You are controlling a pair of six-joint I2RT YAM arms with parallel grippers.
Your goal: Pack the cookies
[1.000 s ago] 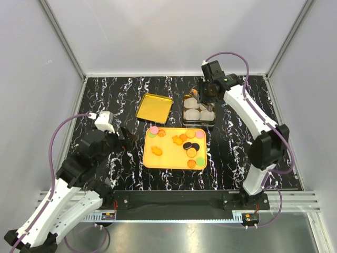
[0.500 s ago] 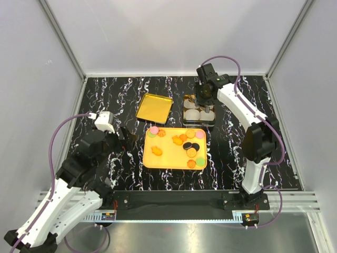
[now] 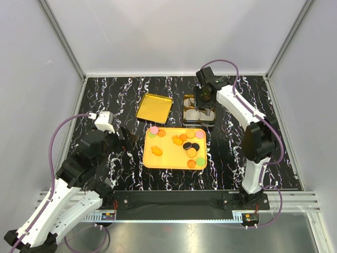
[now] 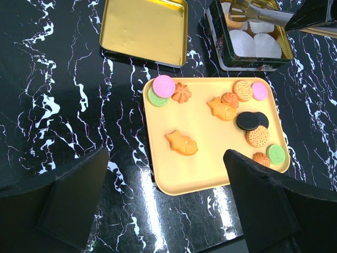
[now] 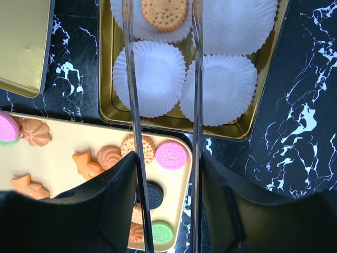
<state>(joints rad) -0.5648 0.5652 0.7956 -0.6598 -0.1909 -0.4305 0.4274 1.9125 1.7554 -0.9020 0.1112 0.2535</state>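
Table: black marble-look top (image 3: 226, 158), takes up most of the top view, and everything sits on it.
Tray: big yellow-orange rectangle (image 3: 171, 158), dead centre of the top view, just below the tin.
Lid: flat gold rectangle (image 3: 154, 107), upper centre, lying just left of the tin and not touching it.
Tin: dark outside, gold inside (image 5: 104, 68), upper middle of the top view, right above the tray's right half.
Left gripper: (image 4: 166, 158) lower left of the top view, hovering beside the tray's left edge with the jaws spread wide and nothing between them.
Right gripper: (image 5: 169, 163) up over the tin, clamped on the tongs.
Tongs: shiny metal (image 5: 132, 95), arms apart and nothing pinched. In the right wrist view both arms run straight up the frame over the tin.
Paper cups: white pleated ones (image 5: 150, 79), four that I can see, two by two inside the tin.
Cookies: a dozen or so (image 4: 258, 136) scattered on the tray, mostly along its top edge and right side. They're mostly orange, plus pink, green and black rounds.
Packed cookie: one round tan dotted one (image 5: 164, 13) lying in the upper-left cup in the right wrist view. It's between the tong arms, and neither arm seems to touch it.
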